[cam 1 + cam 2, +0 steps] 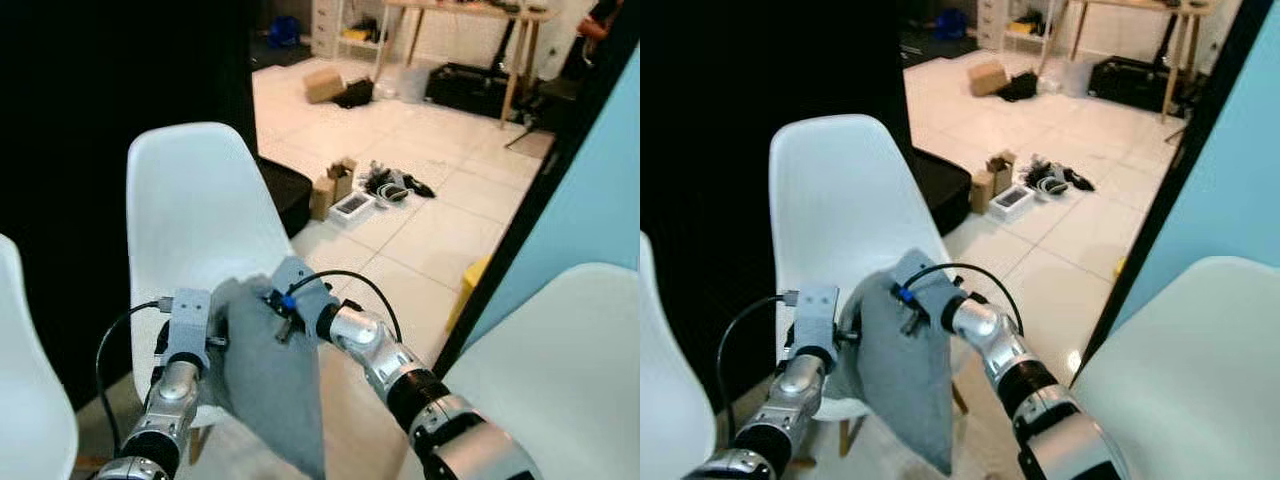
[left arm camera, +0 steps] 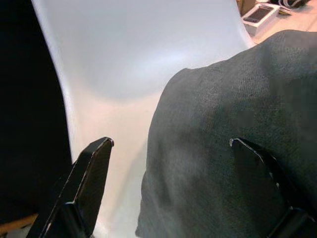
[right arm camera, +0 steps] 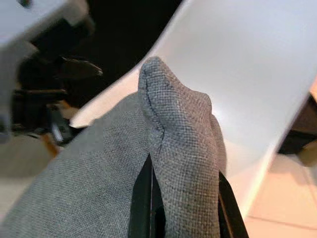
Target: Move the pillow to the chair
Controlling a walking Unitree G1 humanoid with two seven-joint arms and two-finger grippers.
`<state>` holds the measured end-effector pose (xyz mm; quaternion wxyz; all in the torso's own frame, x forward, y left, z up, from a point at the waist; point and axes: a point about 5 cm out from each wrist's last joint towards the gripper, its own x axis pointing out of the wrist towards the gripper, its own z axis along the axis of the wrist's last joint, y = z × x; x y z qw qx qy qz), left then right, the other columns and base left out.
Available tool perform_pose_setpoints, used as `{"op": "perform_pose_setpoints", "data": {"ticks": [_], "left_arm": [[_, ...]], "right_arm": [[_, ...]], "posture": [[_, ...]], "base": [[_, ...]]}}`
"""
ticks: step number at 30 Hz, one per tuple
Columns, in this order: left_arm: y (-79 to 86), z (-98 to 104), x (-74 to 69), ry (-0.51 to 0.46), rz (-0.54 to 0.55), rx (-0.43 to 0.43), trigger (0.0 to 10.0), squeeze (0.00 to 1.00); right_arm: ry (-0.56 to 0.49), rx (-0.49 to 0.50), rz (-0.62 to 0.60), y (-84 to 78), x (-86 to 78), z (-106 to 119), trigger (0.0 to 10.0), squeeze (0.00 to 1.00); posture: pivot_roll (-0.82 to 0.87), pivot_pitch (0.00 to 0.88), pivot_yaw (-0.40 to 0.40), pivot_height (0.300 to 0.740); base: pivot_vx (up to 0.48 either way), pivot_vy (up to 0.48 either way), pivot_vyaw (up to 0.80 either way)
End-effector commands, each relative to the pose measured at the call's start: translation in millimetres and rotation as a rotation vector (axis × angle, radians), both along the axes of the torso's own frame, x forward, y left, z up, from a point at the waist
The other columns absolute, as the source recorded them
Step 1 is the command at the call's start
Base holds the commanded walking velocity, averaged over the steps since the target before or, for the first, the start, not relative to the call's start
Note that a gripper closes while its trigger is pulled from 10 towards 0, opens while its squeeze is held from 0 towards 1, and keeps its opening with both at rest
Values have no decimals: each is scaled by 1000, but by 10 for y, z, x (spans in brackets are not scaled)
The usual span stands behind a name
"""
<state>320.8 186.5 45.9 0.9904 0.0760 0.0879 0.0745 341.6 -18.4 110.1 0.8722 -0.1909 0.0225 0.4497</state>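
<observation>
Centre-left of the frame, a smooth, white moulded chair curves behind the pillow, a limp grey woven slab hanging low centre. At its top corner the right claw pinches the coarse fabric; the left claw is spread wide against its side.

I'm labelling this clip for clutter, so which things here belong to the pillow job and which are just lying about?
Belongs to the job:
- grey pillow
- white chair ahead
- right pincer, shut on a pillow corner
- left pincer, open at the pillow's side

Just lying about:
- cardboard boxes on the floor
- tangled cables
- wooden table
</observation>
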Motion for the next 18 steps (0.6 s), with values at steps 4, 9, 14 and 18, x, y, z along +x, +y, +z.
{"op": "perform_pose_setpoints", "data": {"ticks": [4,9,14,18], "left_arm": [[56,-66,-54,34,21,22,10000,0],[61,-69,-56,38,32,29,10000,0],[64,-59,-48,33,42,22,10000,0],[52,-46,-39,28,40,29,10000,0]], "right_arm": [[40,13,65,120,-91,-56,10000,0],[32,42,85,134,-110,-34,10000,0],[24,59,114,120,-115,-5,10000,0],[37,74,109,89,-104,2,10000,0]], "posture": [[-102,61,-5,625],[-102,61,-5,620],[-103,62,-6,620],[-104,64,-6,620]], "base": [[0,0,0],[0,0,0],[0,0,0],[0,0,594]]}}
